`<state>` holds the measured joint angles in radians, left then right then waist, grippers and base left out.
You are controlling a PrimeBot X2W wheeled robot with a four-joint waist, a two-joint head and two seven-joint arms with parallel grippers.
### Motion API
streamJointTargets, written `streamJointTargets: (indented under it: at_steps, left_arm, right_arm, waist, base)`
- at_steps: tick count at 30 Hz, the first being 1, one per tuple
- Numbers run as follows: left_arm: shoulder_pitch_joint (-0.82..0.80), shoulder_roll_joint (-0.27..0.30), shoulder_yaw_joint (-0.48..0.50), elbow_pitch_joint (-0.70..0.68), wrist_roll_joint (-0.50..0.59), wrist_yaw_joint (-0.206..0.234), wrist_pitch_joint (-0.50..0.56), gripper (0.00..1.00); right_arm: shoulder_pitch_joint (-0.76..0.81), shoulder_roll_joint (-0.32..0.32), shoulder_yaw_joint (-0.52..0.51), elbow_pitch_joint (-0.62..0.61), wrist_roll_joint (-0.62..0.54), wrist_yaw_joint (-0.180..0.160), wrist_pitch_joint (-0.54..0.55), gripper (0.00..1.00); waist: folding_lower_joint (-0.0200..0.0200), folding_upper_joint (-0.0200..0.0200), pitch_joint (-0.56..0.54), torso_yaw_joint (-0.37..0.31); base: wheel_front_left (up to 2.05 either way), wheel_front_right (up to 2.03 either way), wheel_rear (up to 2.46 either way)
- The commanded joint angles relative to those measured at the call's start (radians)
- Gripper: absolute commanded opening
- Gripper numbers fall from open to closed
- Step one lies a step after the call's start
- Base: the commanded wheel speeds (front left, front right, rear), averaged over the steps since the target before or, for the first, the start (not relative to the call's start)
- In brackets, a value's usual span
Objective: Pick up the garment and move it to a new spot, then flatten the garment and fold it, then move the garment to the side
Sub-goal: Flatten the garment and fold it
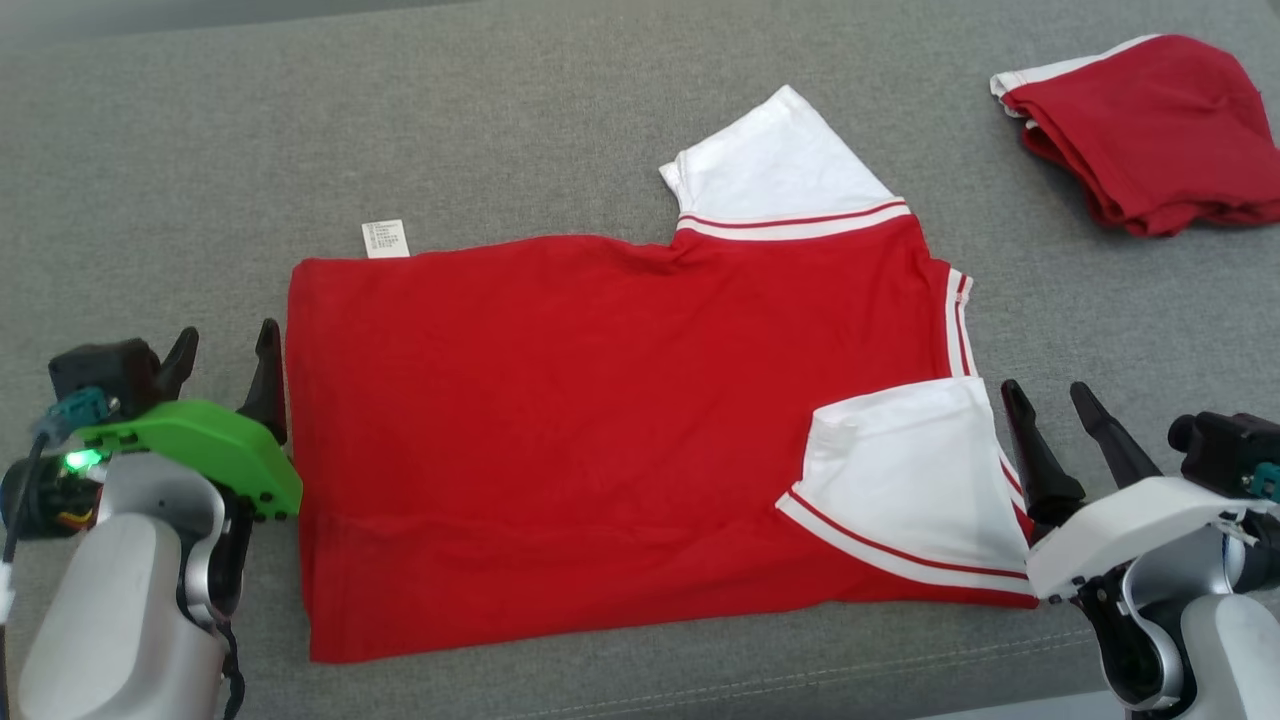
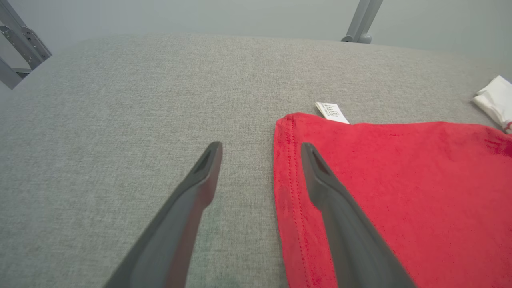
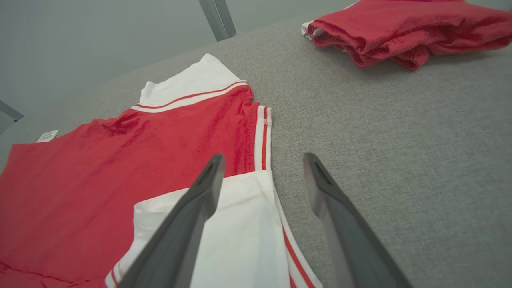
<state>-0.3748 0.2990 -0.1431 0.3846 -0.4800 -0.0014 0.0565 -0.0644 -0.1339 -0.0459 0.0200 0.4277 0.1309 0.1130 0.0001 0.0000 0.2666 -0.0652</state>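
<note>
On my head camera a grey woven upholstered surface spreads across nearly the whole frame. A stitched seam runs along its near edge toward five o'clock, and beyond it, right in that corner, is a paler strip I cannot identify. At eleven o'clock the far edge meets a darker grey band. On the left wrist camera a plain pale wall rises behind the surface, with angled metal struts at ten o'clock and a grey metal post at one o'clock. The right wrist camera shows a slanted grey bar at twelve o'clock. The light is soft and even.
</note>
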Motion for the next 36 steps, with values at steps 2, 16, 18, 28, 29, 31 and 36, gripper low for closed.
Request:
streamJointTargets:
  at_steps: [2, 16, 18, 28, 29, 31, 36]
  left_arm:
    - [-0.078, 0.006, -0.021, 0.056, 0.025, -0.011, 0.012, 1.00]
    - [-0.316, 0.021, -0.094, 0.311, 0.091, -0.043, -0.007, 1.00]
    - [-0.332, 0.015, -0.104, 0.329, 0.092, -0.053, -0.007, 1.00]
    - [-0.360, -0.007, -0.134, 0.336, 0.065, -0.088, -0.006, 1.00]
    - [-0.355, -0.007, -0.143, 0.340, 0.069, -0.094, 0.005, 1.00]
    - [-0.355, -0.006, -0.148, 0.347, 0.068, -0.094, 0.012, 0.95]
    - [-0.366, -0.007, -0.158, 0.368, 0.064, -0.095, 0.029, 0.49]
  right_arm:
    - [-0.036, -0.016, 0.021, -0.008, 0.008, -0.001, 0.003, 1.00]
    - [-0.122, -0.060, 0.098, 0.018, 0.036, -0.001, -0.019, 1.00]
    - [-0.128, -0.064, 0.103, 0.021, 0.038, -0.001, -0.022, 1.00]
    - [-0.139, -0.081, 0.102, 0.032, 0.043, -0.001, -0.031, 1.00]
    - [-0.141, -0.081, 0.105, 0.034, 0.042, -0.001, -0.032, 1.00]
    - [-0.145, -0.080, 0.110, 0.034, 0.043, -0.001, -0.032, 1.00]
    - [-0.152, -0.082, 0.120, 0.037, 0.047, -0.001, -0.033, 1.00]
  waist:
    - [-0.0001, 0.0000, 0.056, -0.016]
    - [-0.0001, 0.0000, 0.131, -0.044]
    - [-0.0001, 0.0000, 0.134, -0.045]
    - [-0.0001, 0.0000, 0.133, -0.038]
    - [-0.0001, 0.0000, 0.132, -0.038]
    - [-0.0001, 0.0000, 0.132, -0.040]
    - [-0.0001, 0.0000, 0.134, -0.048]
  base:
    - [0.00, 0.00, 0.00]
    - [0.00, 0.00, 0.00]
    - [0.00, 0.00, 0.00]
    - [0.00, 0.00, 0.00]
    - [0.00, 0.00, 0.00]
    - [0.00, 0.00, 0.00]
    - [0.00, 0.00, 0.00]
